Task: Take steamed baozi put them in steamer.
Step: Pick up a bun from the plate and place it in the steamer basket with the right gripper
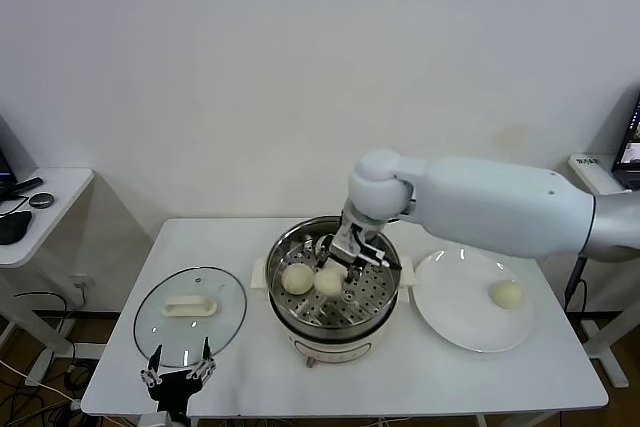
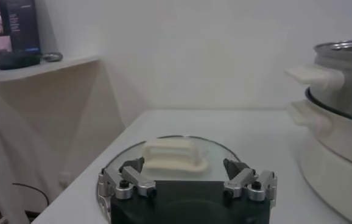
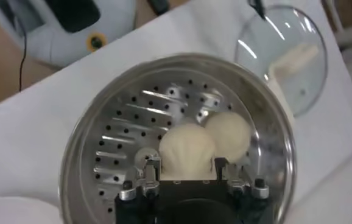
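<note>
Two steamed baozi are side by side, with another behind them, inside the steamer (image 1: pixel 330 319), which stands at the middle of the white surface (image 1: pixel 250 367). The left baozi (image 1: pixel 297 279) lies free, touching its neighbour. The right baozi (image 1: pixel 329 280) is clasped between the fingers of the right end effector (image 1: pixel 345 259), which reaches down into the pot from the far right. A fourth baozi (image 1: pixel 507 293) rests alone on the white plate (image 1: pixel 455 317), just right of the steamer. Left of the steamer lies the glass lid (image 1: pixel 190 315) with its white handle. The left end effector (image 1: pixel 178 374) hovers at the lid's near edge, jaws spread wide and holding nothing.
</note>
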Robot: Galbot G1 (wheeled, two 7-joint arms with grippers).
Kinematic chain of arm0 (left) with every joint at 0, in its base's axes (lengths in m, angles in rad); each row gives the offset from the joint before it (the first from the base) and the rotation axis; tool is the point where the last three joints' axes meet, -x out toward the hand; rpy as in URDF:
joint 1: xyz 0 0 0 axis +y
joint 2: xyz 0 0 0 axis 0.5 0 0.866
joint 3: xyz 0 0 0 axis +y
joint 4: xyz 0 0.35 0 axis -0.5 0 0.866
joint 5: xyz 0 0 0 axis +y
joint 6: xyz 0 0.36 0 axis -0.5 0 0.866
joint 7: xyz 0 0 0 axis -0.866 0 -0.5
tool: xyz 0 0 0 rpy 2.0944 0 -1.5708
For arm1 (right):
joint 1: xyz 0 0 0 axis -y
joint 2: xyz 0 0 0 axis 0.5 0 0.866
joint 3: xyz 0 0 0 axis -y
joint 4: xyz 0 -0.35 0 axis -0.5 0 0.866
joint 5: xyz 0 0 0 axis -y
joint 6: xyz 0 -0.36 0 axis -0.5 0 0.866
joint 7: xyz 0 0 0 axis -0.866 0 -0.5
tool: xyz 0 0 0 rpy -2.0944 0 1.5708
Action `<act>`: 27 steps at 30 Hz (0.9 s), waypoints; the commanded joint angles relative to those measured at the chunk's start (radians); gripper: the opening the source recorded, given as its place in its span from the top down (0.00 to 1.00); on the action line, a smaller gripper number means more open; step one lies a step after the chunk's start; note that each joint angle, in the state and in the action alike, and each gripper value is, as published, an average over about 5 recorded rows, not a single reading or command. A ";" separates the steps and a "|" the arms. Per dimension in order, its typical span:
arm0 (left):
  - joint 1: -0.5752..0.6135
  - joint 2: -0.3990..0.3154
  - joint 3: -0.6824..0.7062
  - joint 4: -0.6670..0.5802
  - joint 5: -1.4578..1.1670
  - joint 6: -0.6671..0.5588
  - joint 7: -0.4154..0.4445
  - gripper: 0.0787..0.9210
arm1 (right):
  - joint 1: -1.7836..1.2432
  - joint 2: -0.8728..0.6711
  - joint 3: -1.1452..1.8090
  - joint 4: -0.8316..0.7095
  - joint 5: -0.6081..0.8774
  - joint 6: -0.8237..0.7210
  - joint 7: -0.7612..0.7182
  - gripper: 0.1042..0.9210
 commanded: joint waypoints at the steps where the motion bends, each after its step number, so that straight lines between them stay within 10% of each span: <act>1: 0.001 0.000 0.000 0.001 -0.001 -0.002 -0.003 0.12 | -0.039 0.008 -0.042 -0.013 -0.084 0.341 0.077 0.48; 27: -0.013 0.000 0.000 0.005 -0.010 0.000 0.002 0.12 | -0.069 0.031 -0.013 0.002 -0.253 0.411 0.041 0.47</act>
